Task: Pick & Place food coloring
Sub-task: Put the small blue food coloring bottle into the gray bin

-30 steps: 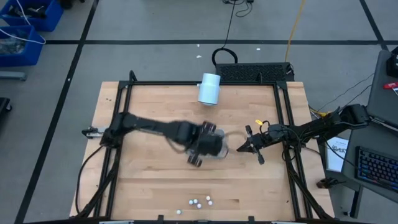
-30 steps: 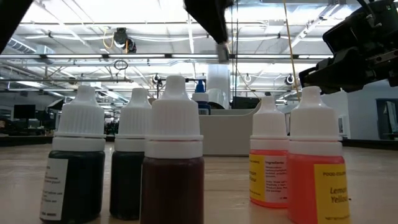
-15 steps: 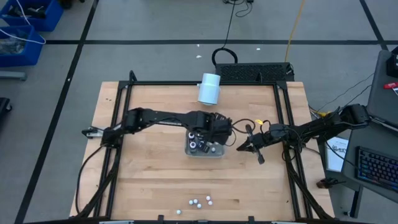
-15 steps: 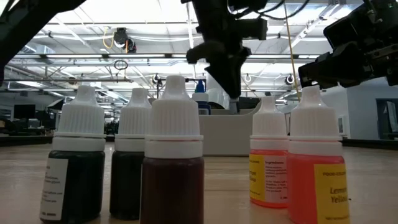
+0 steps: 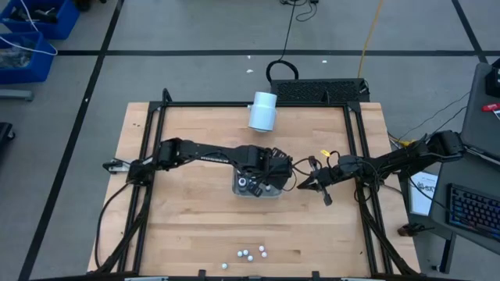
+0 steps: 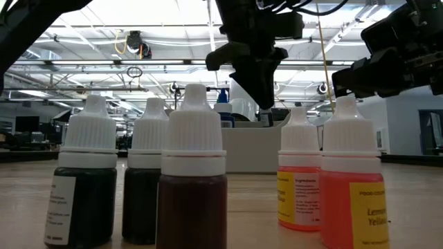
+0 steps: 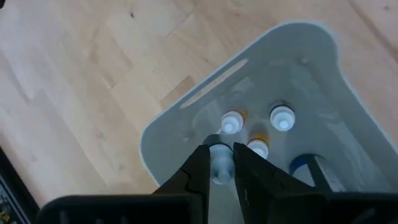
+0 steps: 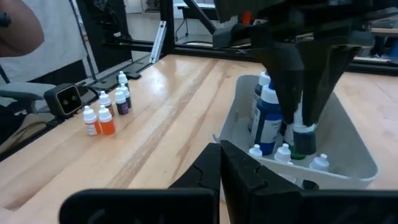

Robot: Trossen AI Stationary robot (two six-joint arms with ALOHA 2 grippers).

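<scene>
The left pincer [image 7: 219, 163] hung over the grey tray [image 5: 237, 189] at mid-bench, its fingers nearly together around the white cap of a small dark bottle [image 8: 305, 138], which it held at about the height of the tray's rim. Around it in the tray stood other food coloring bottles: white-capped small ones [image 7: 282, 117] and taller blue ones [image 8: 268, 118] spaced apart below the held bottle, leaving much of the tray's floor bare. The tray's walls stood below the pincer.

The right pincer [image 8: 221, 155] waited just beside the tray on the right, fingers shut and holding nothing, pointed at the tray's rim.

Six more bottles [image 8: 102, 110] stood in a cluster near the bench's front edge, well apart from the tray; the low view showed three dark ones [image 6: 191, 173] and two orange ones [image 6: 349, 180]. A white cylinder [image 5: 263, 111] lay at the back edge. Between the tray and the front cluster the wooden bench [image 5: 187, 226] lay bare, bounded by the black frame [image 5: 145, 140] along its sides.
</scene>
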